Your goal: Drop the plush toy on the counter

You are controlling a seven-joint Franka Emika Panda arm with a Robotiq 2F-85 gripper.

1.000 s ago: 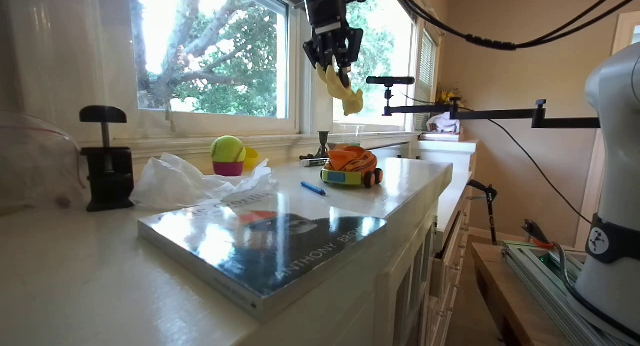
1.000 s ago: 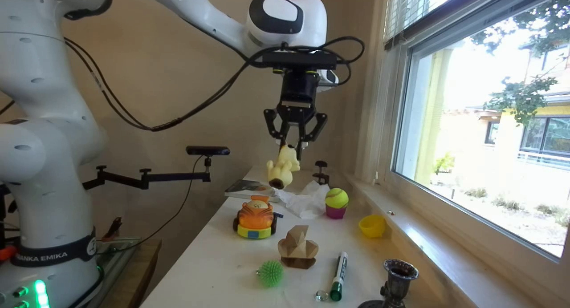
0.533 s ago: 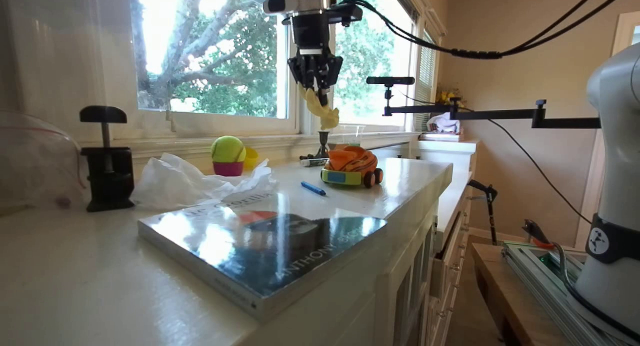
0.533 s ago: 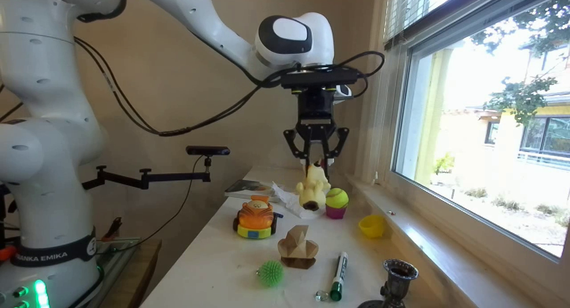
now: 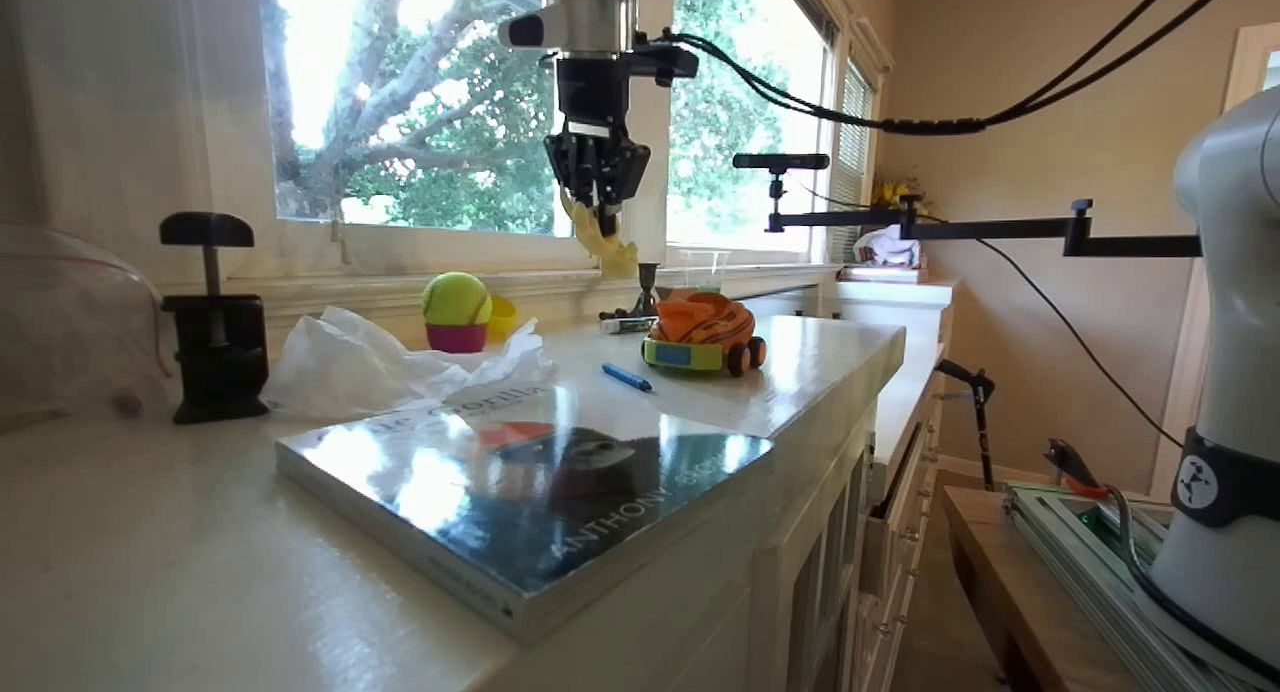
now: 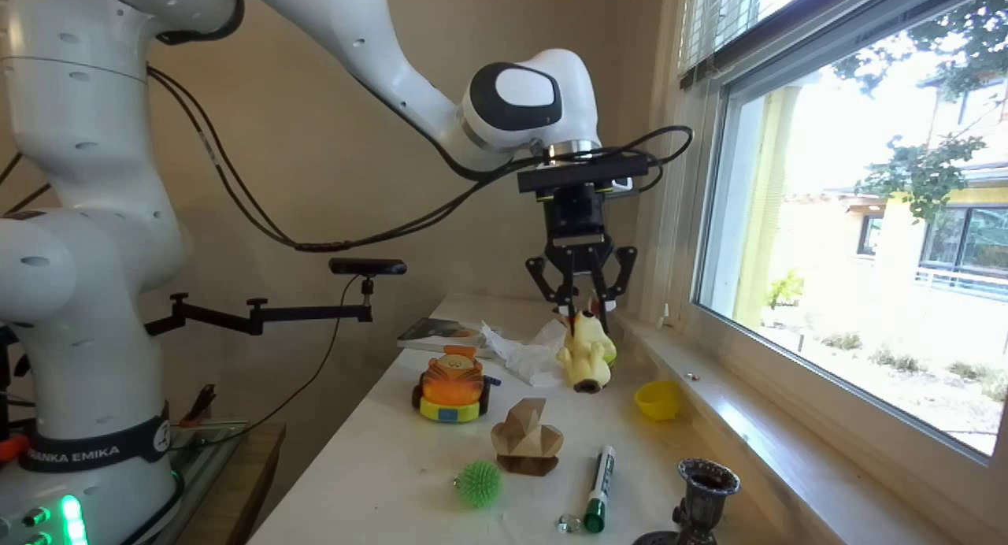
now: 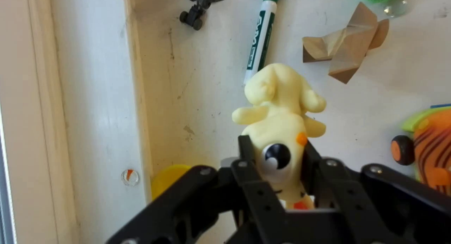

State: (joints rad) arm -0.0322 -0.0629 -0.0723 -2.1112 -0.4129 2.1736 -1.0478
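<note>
Yellow plush toy (image 7: 282,122) held in mid-air over the cream-white counter (image 6: 378,466). The gripper (image 7: 276,150) points downward, its fingers (image 7: 245,147) parted by just the width of the toy between them and set against both its sides; a black-and-white eye (image 7: 277,156) shows between them in the wrist view. In both exterior views the toy hangs beneath the gripper, tilted, its lower end apart from the counter. On the counter, a yellow-green ball (image 5: 452,298) sits atop a magenta cup (image 5: 457,338), with a yellow cup (image 6: 658,401) and a crumpled white sheet (image 5: 390,362) near it. A black clamp (image 5: 212,322) stands just beside the sheet, and a glossy book (image 5: 520,502) lies flat nearby. A blue pen (image 5: 627,377) lies near an orange toy vehicle (image 6: 454,380) with a lime-green base. Farther along are a faceted brown object (image 6: 528,439), a spiky green ball (image 6: 479,484), a small clear ball (image 6: 568,523), a marker (image 6: 602,482) with a green cap, and a dark candlestick (image 6: 703,498). In the wrist view the white end of the marker shows just beside the outline of the toy. A clear marble (image 7: 130,177) rests on the window sill (image 7: 98,96), which runs along the counter. The white robot arm (image 6: 94,316) stands beside the counter and reaches over it, black cables (image 6: 331,246) strung beneath. A black camera (image 6: 368,266) is mounted on a slim bracket (image 6: 295,314).
</note>
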